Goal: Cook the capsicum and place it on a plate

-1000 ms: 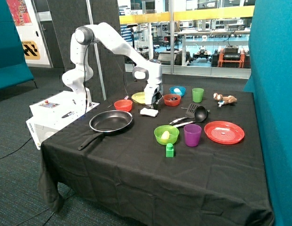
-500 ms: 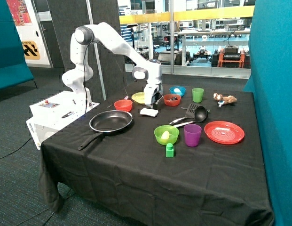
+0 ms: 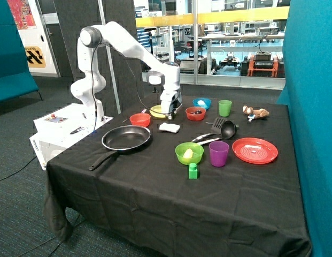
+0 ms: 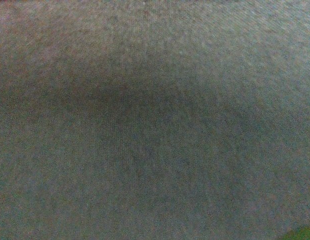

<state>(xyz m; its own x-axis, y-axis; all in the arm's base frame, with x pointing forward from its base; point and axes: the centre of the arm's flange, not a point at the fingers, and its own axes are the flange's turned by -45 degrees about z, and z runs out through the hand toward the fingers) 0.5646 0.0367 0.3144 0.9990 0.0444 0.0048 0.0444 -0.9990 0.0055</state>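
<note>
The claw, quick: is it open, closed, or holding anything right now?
Claw: closed, but whether it holds anything small cannot be told; it hangs just beside the yellow plate, near the red bowl.

I saw a matt black cloth (image 3: 155, 198) draped over the table, hanging in soft folds at the near corners; up close from the wrist it looked like fine, dull weave (image 4: 155, 120). The frying pan (image 3: 126, 138) near the cloth's arm-side edge looked dark and smooth with a slight sheen. The red plate (image 3: 255, 150), the purple cup (image 3: 218, 153) and the green bowl (image 3: 188, 152) looked like glossy plastic. The arm (image 3: 128, 51) had a smooth, shiny white shell. The gripper (image 3: 170, 113) hung just beside the yellow plate (image 3: 156, 111), which looked like smooth plastic.
</note>
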